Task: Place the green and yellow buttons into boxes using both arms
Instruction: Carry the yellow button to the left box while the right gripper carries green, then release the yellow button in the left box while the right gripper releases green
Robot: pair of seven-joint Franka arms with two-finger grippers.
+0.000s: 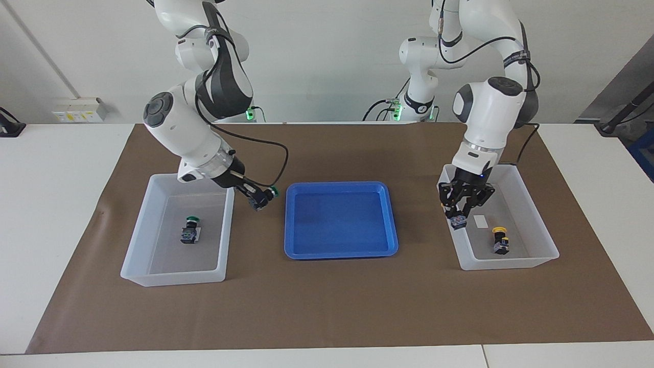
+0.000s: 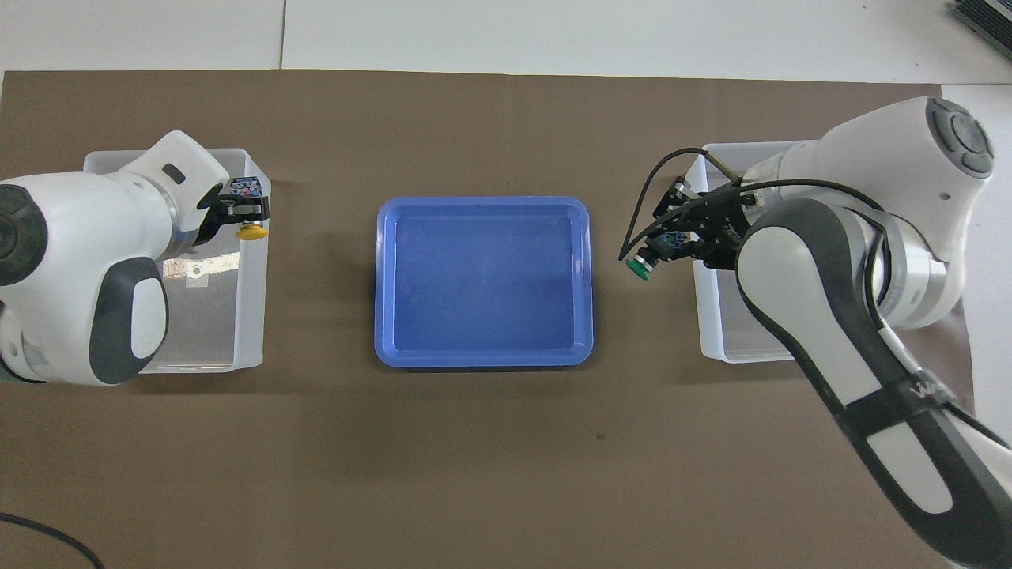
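Observation:
My right gripper is shut on a green button, held in the air over the mat between the blue tray and the box at the right arm's end. Another green button lies in that box. My left gripper is shut on a yellow button, just over the tray-side wall of the other box. A second yellow button lies inside it; the arm hides it in the overhead view.
A shallow blue tray sits in the middle of the brown mat between the two boxes. A small white label lies on the floor of the box at the left arm's end.

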